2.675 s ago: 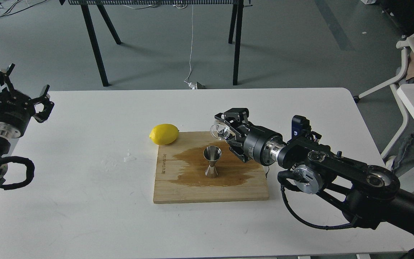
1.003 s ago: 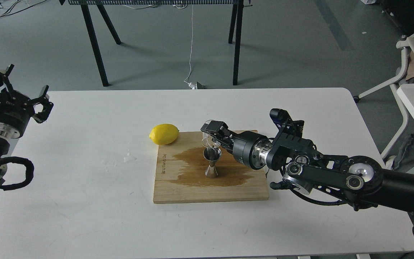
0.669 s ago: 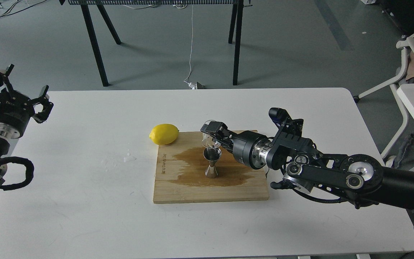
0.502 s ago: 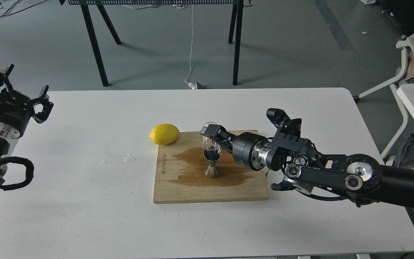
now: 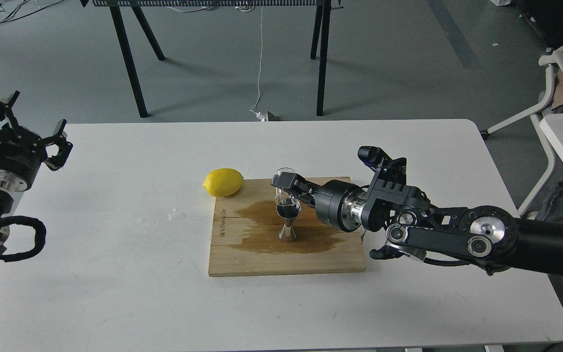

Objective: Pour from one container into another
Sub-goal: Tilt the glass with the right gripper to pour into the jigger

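The steel jigger (image 5: 288,222) stands upright on the wet wooden board (image 5: 286,254), its top cone dark inside. Directly over it hangs the small transparent cup (image 5: 284,186), tipped steeply with its rim turned down toward the jigger's mouth. My right gripper (image 5: 286,185) reaches in from the right and is shut on the cup. Far to the left, over the table's edge, my left gripper (image 5: 25,124) stands open and holds nothing.
A yellow lemon (image 5: 223,182) lies at the board's far left corner. A dark wet stain (image 5: 267,230) spreads over the board around the jigger. Small drops (image 5: 176,214) lie on the white table (image 5: 115,274) left of the board.
My right gripper swung left and down with the cup, rolling it from sideways to steeply tipped over the jigger. The jigger's top cone now looks dark. The left arm barely moved.
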You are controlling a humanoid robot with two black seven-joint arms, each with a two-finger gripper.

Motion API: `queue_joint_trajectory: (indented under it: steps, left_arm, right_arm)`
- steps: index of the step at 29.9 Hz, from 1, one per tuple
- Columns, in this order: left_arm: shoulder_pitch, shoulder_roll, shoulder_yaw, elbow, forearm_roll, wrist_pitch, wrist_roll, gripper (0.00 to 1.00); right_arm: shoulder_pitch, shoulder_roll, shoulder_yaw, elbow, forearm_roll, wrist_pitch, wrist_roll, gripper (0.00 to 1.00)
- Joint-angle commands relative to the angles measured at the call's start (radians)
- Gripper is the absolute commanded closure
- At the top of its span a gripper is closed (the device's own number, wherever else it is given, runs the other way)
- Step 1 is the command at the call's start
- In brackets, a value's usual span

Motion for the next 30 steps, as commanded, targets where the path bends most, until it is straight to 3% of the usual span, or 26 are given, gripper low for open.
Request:
queue_joint_trajectory:
  steps: [1, 24, 30]
  left_arm:
    - [0.0, 0.0, 0.0, 0.0, 0.0, 0.0, 0.0, 0.08]
    - [0.002, 0.001, -0.002, 0.0, 0.0, 0.0, 0.0, 0.08]
    - [0.002, 0.001, 0.0, 0.0, 0.0, 0.0, 0.0, 0.08]
  right_arm:
    - [0.002, -0.002, -0.001, 0.0, -0.001, 0.001, 0.0, 0.54]
    - [0.022, -0.012, -0.01, 0.001, 0.003, 0.001, -0.003, 0.54]
    - [0.005, -0.03, 0.076, 0.003, 0.048, -0.006, -0.003, 0.54]
